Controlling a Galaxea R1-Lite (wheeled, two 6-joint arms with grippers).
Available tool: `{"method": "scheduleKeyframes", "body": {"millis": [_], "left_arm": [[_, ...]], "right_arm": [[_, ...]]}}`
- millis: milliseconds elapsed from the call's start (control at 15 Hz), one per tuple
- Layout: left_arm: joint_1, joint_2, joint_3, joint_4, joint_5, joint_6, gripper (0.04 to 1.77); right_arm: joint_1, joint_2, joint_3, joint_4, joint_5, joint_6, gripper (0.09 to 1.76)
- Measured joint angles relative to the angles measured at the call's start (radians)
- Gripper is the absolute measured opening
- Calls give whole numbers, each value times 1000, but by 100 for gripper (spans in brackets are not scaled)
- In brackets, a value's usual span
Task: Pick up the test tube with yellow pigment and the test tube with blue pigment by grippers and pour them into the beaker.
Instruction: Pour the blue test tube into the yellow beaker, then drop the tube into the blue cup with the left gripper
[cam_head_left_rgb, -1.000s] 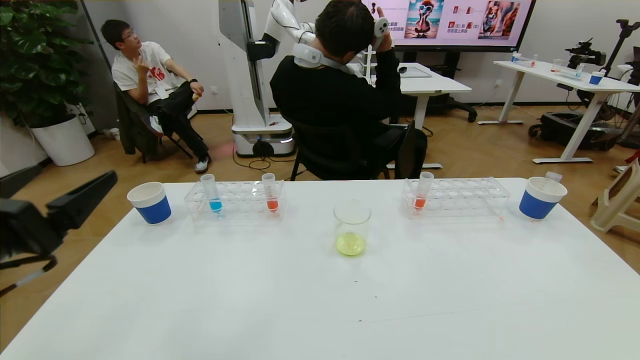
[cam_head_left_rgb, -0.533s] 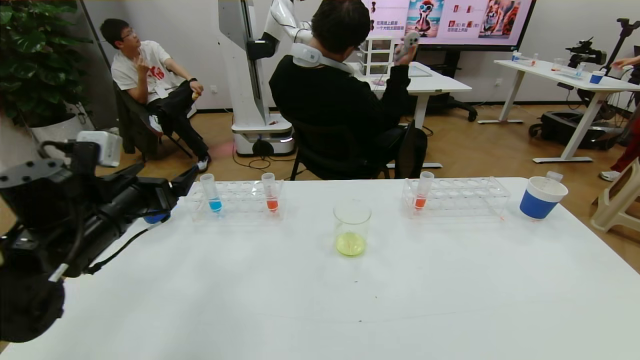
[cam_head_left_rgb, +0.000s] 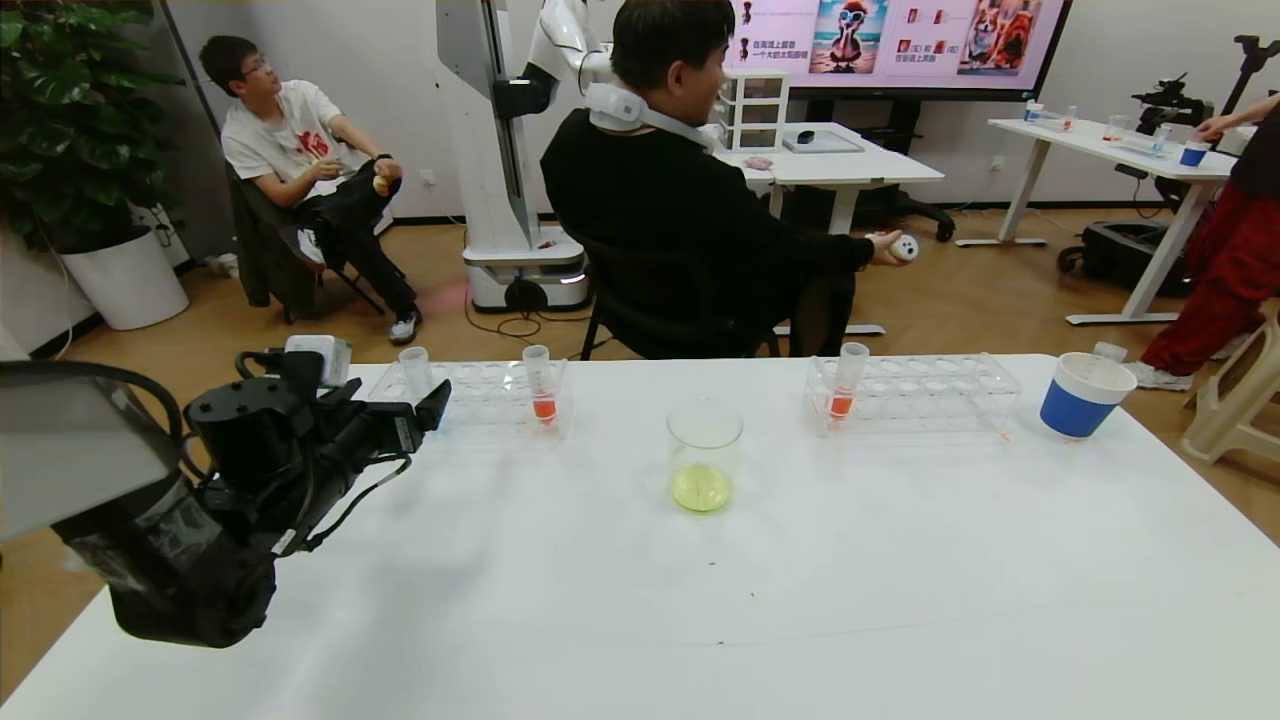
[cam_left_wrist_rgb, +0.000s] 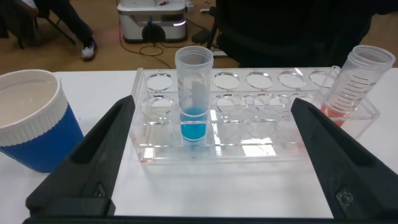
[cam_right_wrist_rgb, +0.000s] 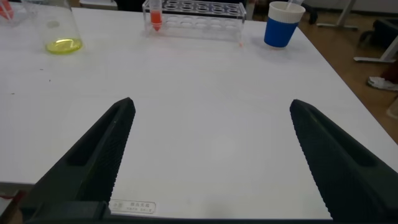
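Broad white table (cam_head_left_rgb: 800, 600), a small printed label near its front edge. Black left gripper (cam_left_wrist_rgb: 208, 155) spread wide and empty, just in front of the clear plastic rack (cam_left_wrist_rgb: 249, 134), lined up with the upright clear tube of blue pigment (cam_left_wrist_rgb: 193, 102). Black right gripper (cam_right_wrist_rgb: 211, 134) wide apart, empty, above bare tabletop. Blue white-rimmed cup (cam_left_wrist_rgb: 31, 118) beside that rack. Clear glass beaker (cam_head_left_rgb: 704, 455), yellow liquid inside, mid-table. Orange-red tube (cam_left_wrist_rgb: 357, 78) at the rack's other end. 1 yellow tube: cannot tell.

White table (cam_head_left_rgb: 900, 600), two clear racks (cam_head_left_rgb: 915, 395), orange-red tubes (cam_head_left_rgb: 541, 385), blue cups (cam_head_left_rgb: 1078, 396)
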Motion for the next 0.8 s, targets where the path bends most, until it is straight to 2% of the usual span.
{"method": "scheduleKeyframes", "body": {"millis": [333, 667, 800], "left_arm": [[-3, 85, -118, 1, 54, -1, 175], [-4, 181, -245, 2, 67, -3, 175], [-6, 206, -274, 2, 98, -5, 175]], "right_arm": [[0, 0, 0, 0, 0, 0, 174], [0, 0, 0, 0, 0, 0, 174], [0, 0, 0, 0, 0, 0, 174]]}}
